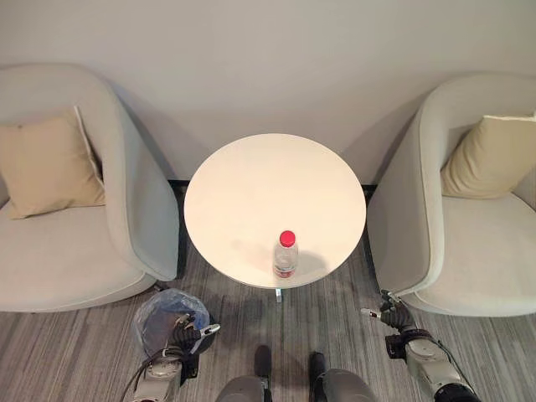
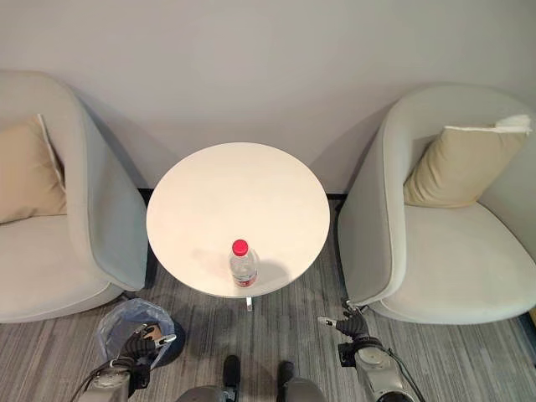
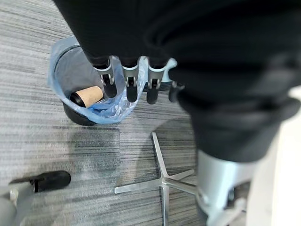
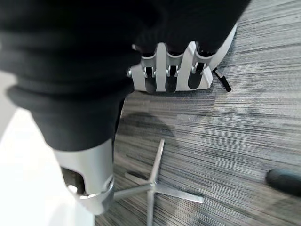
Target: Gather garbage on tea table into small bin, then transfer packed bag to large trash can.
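Clear bottle (image 1: 286,255) on tea table (image 1: 251,193), bin (image 3: 84,84) contents half-hidden, left hand (image 3: 127,80) and right hand (image 4: 169,75) relaxed, empty.

Two armchairs (image 1: 75,243) (beige cushions (image 1: 46,163))

A round white table (image 1: 251,193) stands on a grey striped carpet floor (image 1: 67,352) between two pale armchairs. A clear plastic bottle (image 1: 286,255) with a red cap stands upright near the table's front edge, right of centre. On the floor by the table's front left edge sits a small bin (image 1: 167,316) lined with a blue bag, a brown roll (image 3: 89,95) lying inside it.
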